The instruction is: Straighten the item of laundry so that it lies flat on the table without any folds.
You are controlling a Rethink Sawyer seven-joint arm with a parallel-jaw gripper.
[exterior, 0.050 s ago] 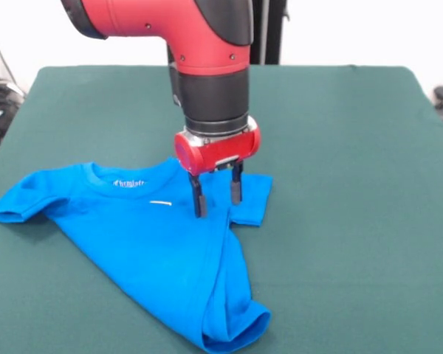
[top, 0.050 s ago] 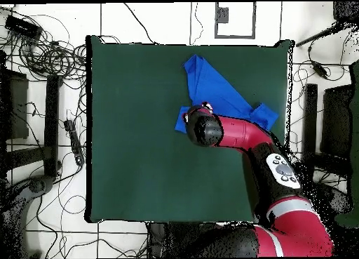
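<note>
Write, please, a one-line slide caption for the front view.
Red-and-black arm's open gripper poised over crumpled bright blue T-shirt on dark green felt table.

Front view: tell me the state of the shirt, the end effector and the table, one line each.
T-shirt: on the table, folded over along one side, hem bunched, not flat.
End effector: open, fingers pointing down over the shirt.
Table: green cloth, shirt at one edge.

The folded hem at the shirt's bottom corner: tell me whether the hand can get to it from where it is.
Probably yes. The hand stands open over the shirt near one sleeve, and nothing lies between it and the folded hem on the table.
</note>
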